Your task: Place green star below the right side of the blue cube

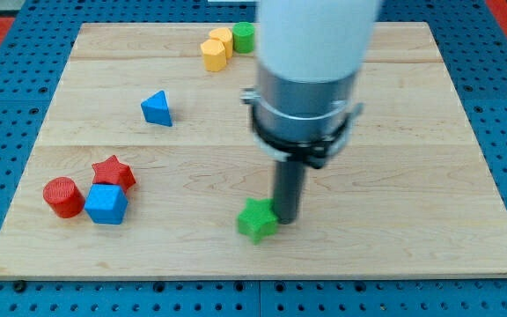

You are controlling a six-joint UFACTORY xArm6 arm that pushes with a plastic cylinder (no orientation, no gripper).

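The green star [257, 219] lies near the board's bottom edge, a little left of centre. My tip [287, 217] stands right beside it, touching its right side. The blue cube [106, 204] sits at the lower left, far to the left of the star. A red star [113, 173] touches the cube's top, and a red cylinder [62, 196] stands just left of the cube.
A blue triangle [157, 108] lies at the upper left. Two yellow blocks [216, 48] and a green cylinder [243, 37] sit together at the top edge. The wooden board [429, 176] rests on a blue pegboard. The arm's wide white body [315, 53] hides part of the top centre.
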